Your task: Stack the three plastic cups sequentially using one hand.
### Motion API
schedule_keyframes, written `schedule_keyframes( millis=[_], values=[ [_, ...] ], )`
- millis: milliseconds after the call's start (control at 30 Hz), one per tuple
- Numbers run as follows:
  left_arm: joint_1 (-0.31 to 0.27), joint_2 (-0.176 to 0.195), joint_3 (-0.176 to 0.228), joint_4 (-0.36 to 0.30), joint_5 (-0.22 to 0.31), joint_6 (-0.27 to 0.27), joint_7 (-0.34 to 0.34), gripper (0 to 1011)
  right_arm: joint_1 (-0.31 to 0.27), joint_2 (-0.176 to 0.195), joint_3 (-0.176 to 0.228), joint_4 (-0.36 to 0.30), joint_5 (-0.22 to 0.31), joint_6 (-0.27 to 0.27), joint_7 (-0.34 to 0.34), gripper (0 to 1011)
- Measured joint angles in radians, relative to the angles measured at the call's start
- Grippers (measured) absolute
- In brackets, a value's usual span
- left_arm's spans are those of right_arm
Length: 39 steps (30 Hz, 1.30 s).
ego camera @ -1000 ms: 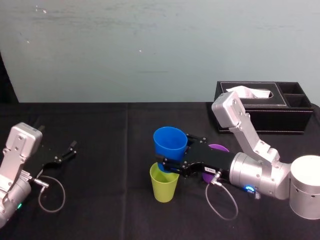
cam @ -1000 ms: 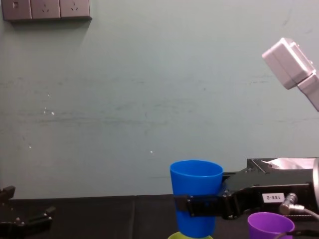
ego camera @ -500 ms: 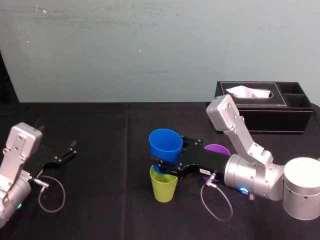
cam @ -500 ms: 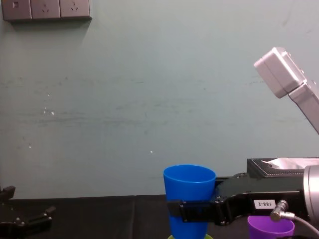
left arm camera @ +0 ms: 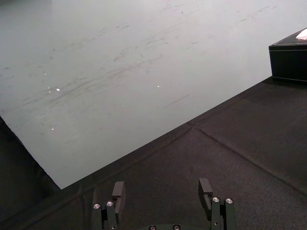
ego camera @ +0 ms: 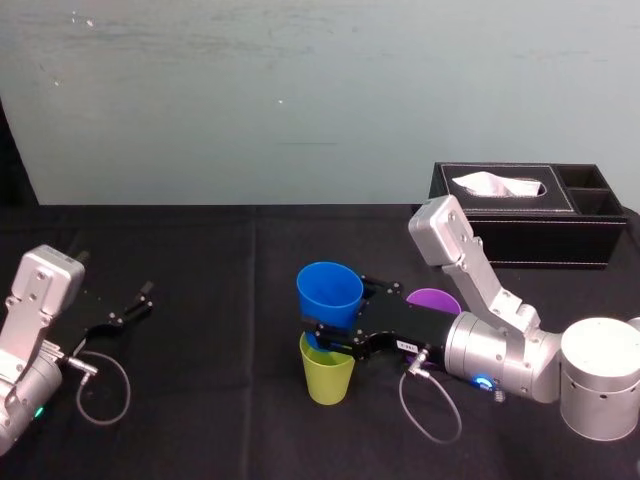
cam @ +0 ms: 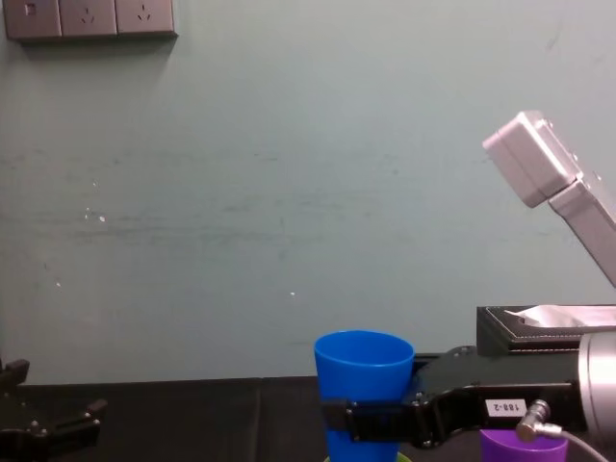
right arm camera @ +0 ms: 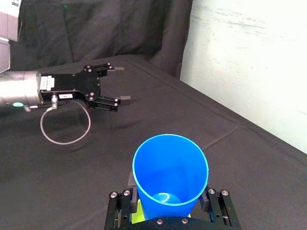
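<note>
1. Gripped the blue cup (ego camera: 330, 290) low on its wall with the right gripper (ego camera: 325, 333), fingers (right arm camera: 214, 199) closed against either side; kept it upright, mouth up.
2. Lowered it over the last second and nudged it slightly toward the robot's left, bringing its base into the mouth of the yellow-green cup (ego camera: 328, 375) standing near the middle of the black surface (ego camera: 200, 300).
3. Confirmed the drop from the chest view: blue rim clearly lower against the wall than a second earlier.
4. Judged the first stacking step nearly done but not finished, with most of the blue wall above the green rim; probably needed a further straight push down before letting go, and risked tipping the lower cup with any sideways drift.
5. Left the purple cup (ego camera: 435, 298) unstacked, upright on the surface behind the right gripper, toward the black tissue box (ego camera: 520, 215).
6. Kept the left gripper (ego camera: 125, 312) parked low at the far left of the surface, fingers (left arm camera: 205, 188) spread open and empty.
</note>
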Motion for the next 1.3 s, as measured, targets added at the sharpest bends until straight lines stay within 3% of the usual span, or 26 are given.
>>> schedule_keyframes(
  millis=[1300],
  values=[
    [0.0,0.0,0.0,0.0,0.0,0.0,0.0,1000,-0.008,-0.015,-0.003,0.03,-0.023,-0.012,-0.002,716]
  ],
)
